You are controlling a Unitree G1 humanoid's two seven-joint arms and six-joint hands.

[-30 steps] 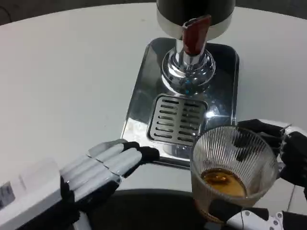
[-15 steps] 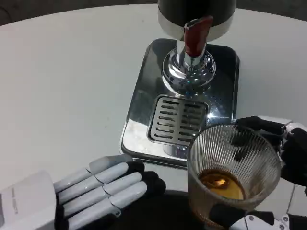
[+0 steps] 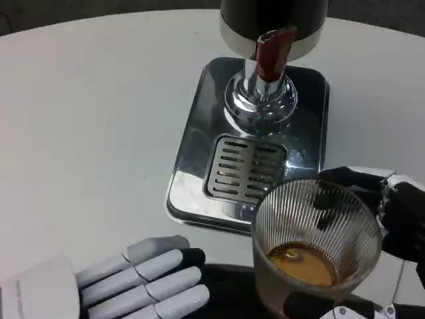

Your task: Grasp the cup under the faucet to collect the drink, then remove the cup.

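Note:
A ribbed clear glass cup (image 3: 313,246) with amber drink in its bottom is held by my right hand (image 3: 392,226) at the lower right, its dark fingers wrapped around the far and near sides. The cup is off the drip grate (image 3: 244,167), in front of the chrome tray (image 3: 199,119). The dispenser's faucet with its red lever (image 3: 272,52) stands at the top centre above the chrome base. My left hand (image 3: 133,282) lies flat and open at the lower left, fingers stretched toward the cup, holding nothing.
White table (image 3: 86,113) spreads to the left and behind the tray. A dark rounded edge (image 3: 226,289) shows along the bottom between my hands.
My left hand has pulled back down and to the left, away from the tray's front edge. The cup has shifted slightly left and toward me in my right hand.

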